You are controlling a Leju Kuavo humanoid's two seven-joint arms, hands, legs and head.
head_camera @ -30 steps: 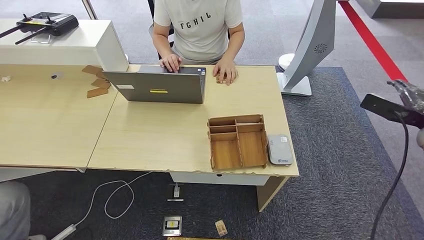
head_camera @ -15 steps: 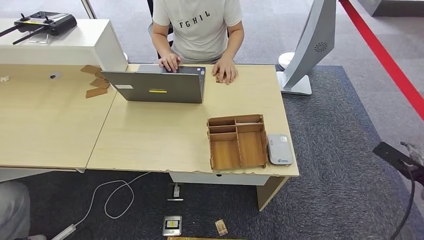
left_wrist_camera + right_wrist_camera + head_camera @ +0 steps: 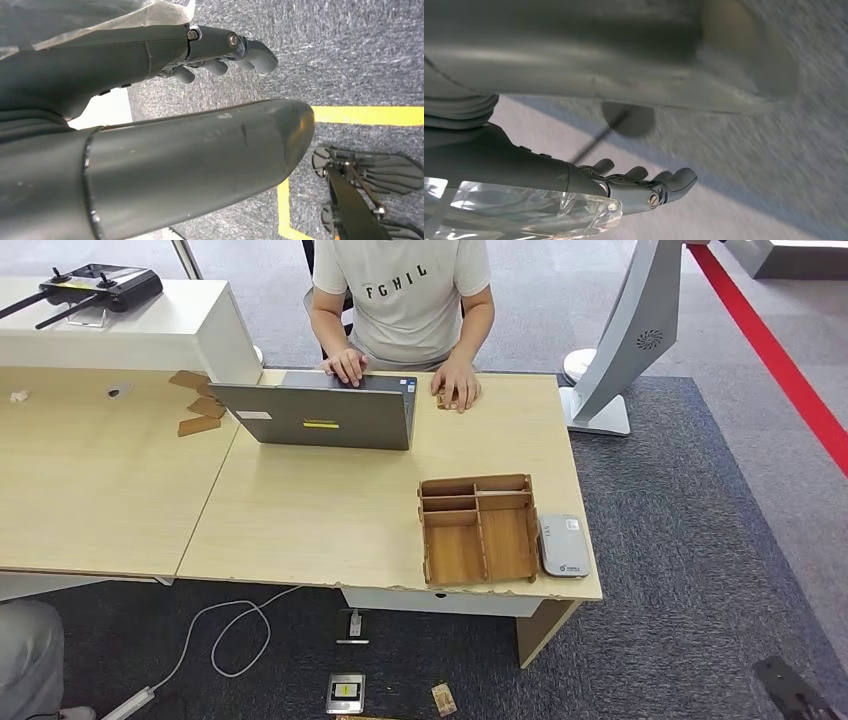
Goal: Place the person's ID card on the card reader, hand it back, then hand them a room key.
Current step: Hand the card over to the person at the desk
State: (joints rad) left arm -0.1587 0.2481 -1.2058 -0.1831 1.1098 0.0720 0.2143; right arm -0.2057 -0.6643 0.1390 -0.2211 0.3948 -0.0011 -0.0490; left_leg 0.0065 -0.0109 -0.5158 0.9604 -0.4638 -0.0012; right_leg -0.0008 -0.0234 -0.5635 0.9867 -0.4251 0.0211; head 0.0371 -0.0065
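Since the left arm hangs by the robot's side and the right is still swinging down, the left hand (image 3: 220, 50) and right hand (image 3: 644, 187) point at the carpet with loosely curled fingers holding nothing, far from the table (image 3: 300, 510). Across it, something small and tan under the person's hand (image 3: 458, 392) may be the ID card. The grey card reader (image 3: 563, 545) lies flat beside the wooden tray (image 3: 478, 530), well away from either hand's fingers.

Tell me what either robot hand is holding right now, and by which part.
Nothing is held. The left hand and right hand are both over grey carpet with fingers loosely extended and nothing in them.
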